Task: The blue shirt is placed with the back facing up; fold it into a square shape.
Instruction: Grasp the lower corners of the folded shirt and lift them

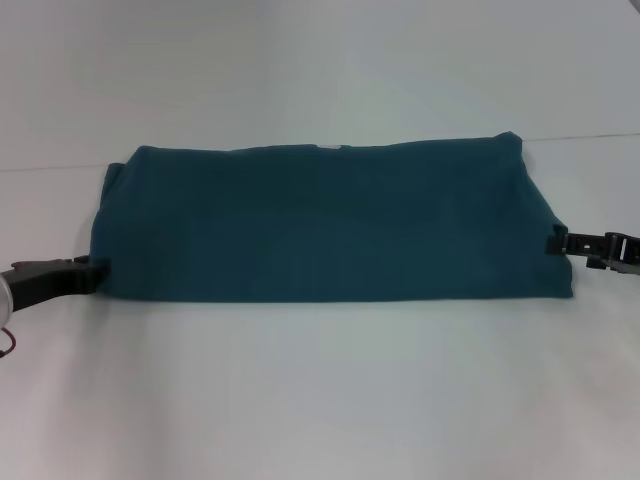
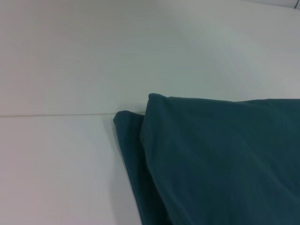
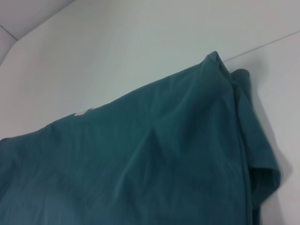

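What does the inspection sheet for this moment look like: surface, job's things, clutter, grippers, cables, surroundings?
Surface: white table with a thin seam line running across its far part.
Job's things: blue shirt lies flat, folded into a wide band, longer than deep, not yet square; layered edges show at both ends.
Clutter: nothing seen.
Grippers: left gripper at the shirt's left end near the front corner; right gripper at the shirt's right edge. Both touch the fabric.
Cables: a thin reddish wire loop by the left arm.
Surroundings: nothing seen beyond the table.
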